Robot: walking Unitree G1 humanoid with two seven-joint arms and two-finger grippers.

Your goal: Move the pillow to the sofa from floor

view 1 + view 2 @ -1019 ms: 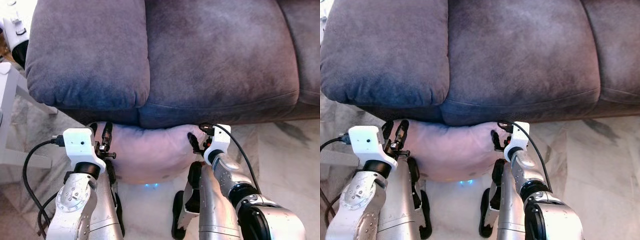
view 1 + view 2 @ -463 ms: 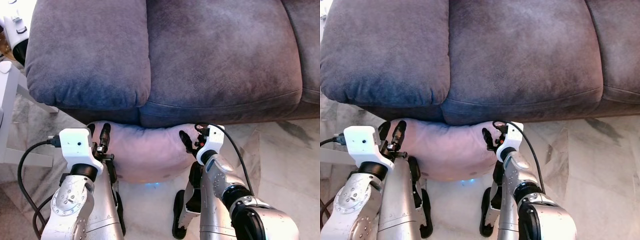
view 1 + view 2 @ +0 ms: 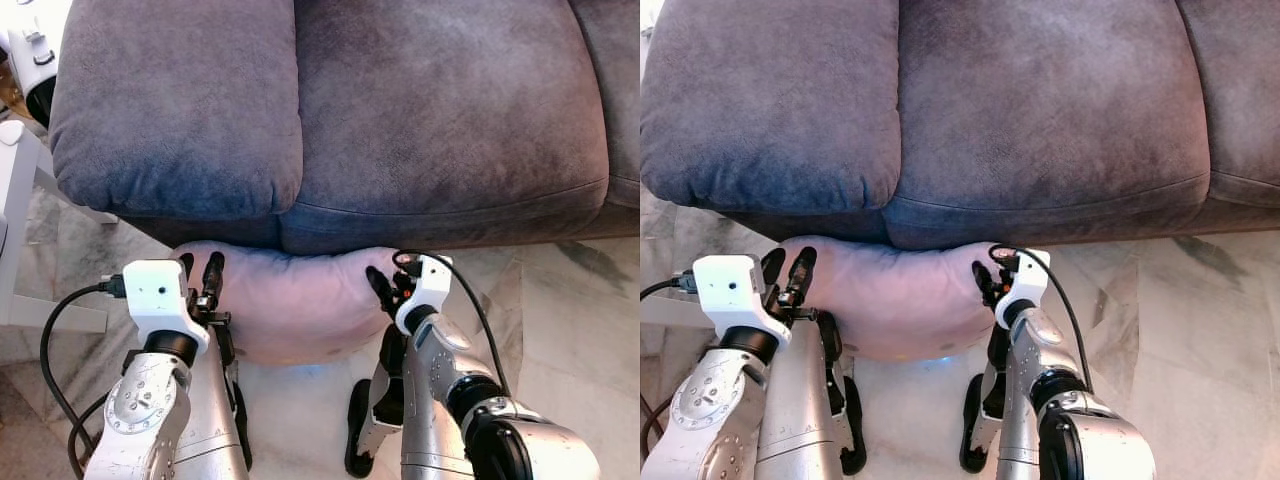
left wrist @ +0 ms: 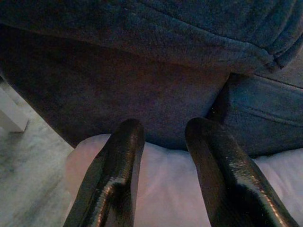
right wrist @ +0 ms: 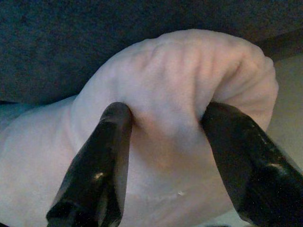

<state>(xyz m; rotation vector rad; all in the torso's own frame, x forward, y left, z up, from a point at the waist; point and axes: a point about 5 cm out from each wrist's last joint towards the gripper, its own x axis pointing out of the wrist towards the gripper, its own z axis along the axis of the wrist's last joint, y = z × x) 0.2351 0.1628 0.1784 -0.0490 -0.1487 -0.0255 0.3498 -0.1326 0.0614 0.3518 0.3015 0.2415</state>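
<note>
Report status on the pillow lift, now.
Right gripper pinching the pillow's end. Left gripper open over its other end. Pillow low against the sofa front, seat cushion edge overhanging it.

We face a grey plush couch (image 3: 400,110) on pale marbled floor (image 3: 570,320); white table leg (image 3: 25,190) at our left.

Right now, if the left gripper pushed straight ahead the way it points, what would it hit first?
Probably the sofa's dark front panel, just beyond the left gripper, whose open fingers lie over the pillow.
</note>
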